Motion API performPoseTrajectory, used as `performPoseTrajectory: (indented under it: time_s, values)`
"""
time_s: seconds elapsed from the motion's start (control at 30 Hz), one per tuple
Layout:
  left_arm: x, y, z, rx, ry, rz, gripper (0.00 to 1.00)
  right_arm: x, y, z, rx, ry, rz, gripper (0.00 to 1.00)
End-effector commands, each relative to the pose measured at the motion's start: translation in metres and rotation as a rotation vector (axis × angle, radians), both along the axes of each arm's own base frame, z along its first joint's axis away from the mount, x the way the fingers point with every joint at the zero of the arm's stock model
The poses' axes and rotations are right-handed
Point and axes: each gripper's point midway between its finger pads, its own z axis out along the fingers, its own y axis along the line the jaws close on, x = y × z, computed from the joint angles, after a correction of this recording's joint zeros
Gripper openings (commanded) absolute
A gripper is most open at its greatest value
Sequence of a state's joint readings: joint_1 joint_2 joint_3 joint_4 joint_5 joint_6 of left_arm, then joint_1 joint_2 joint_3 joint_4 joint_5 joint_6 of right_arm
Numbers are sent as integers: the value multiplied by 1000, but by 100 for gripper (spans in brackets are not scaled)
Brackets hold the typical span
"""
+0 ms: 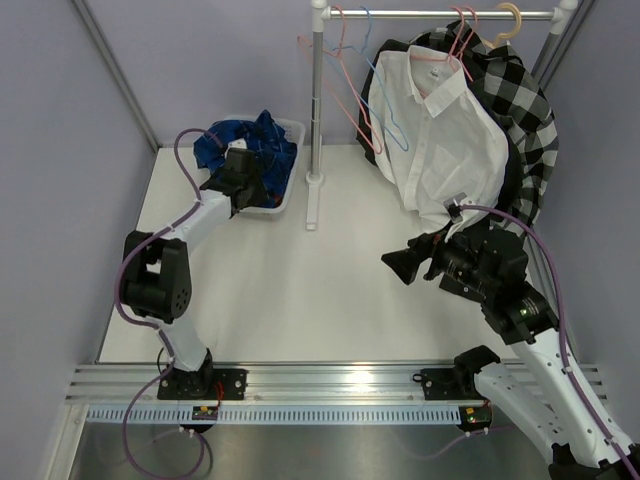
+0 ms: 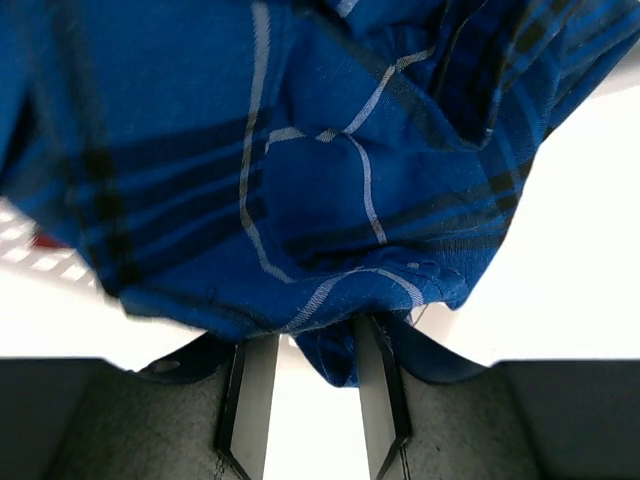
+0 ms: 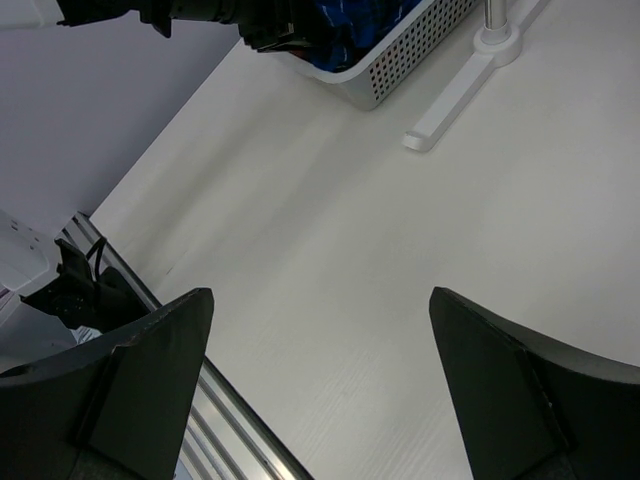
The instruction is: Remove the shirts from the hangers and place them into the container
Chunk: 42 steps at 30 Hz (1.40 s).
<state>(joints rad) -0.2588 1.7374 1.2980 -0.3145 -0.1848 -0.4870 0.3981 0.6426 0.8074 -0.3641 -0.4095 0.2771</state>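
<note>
The right gripper [image 3: 320,295] is standing wide open over the table [image 3: 330,260], holding nothing. Farther in, the left gripper [image 2: 310,338] is reaching over the basket [image 1: 296,130] with its jaws narrowed. A fold of the blue shirt [image 2: 300,150] is lying across the tips, and I cannot tell whether they are pinching it. This shirt is heaping up inside the basket. At the back, a white shirt [image 1: 440,130] and a checked shirt [image 1: 528,100] are hanging on the rail [image 1: 440,14], beside empty hangers [image 1: 340,96].

The risk, I think, is coming from that fold. If the left arm is lifting away while cloth is caught, it may be dragging the shirt out or tipping the light basket. The right arm, if it goes up for the white shirt, may knock the hangers.

The left wrist view is showing the cloth at the tips, which the top view is hiding behind the arm. Only the top view is showing the rail and the hanging shirts. The right wrist view is showing the basket's perforated wall.
</note>
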Motion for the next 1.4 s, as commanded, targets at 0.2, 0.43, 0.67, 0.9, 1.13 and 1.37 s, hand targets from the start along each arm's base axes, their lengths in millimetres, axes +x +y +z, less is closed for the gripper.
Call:
performPoseTrajectory:
  time_s: [0.2,0.43,0.67,0.9,1.13,1.37]
  values:
    - [15,-21,-53,-47,121,-59,37,4,1,3,3,-13,-2,99]
    - [24,-23,23,-70,-20,-81,60,5,2,2,1,-9,-2,99]
    - [25,-21,135,-107,-224,-99,85,6,2,1,-2,-6,-2,99]
    - [23,29,174,-70,-317,17,86,5,3,1,3,-7,4,99]
    - [53,101,174,-45,-390,182,86,6,5,-2,1,6,13,99]
    - [93,137,147,-56,-412,240,83,10,5,-6,-9,20,6,99]
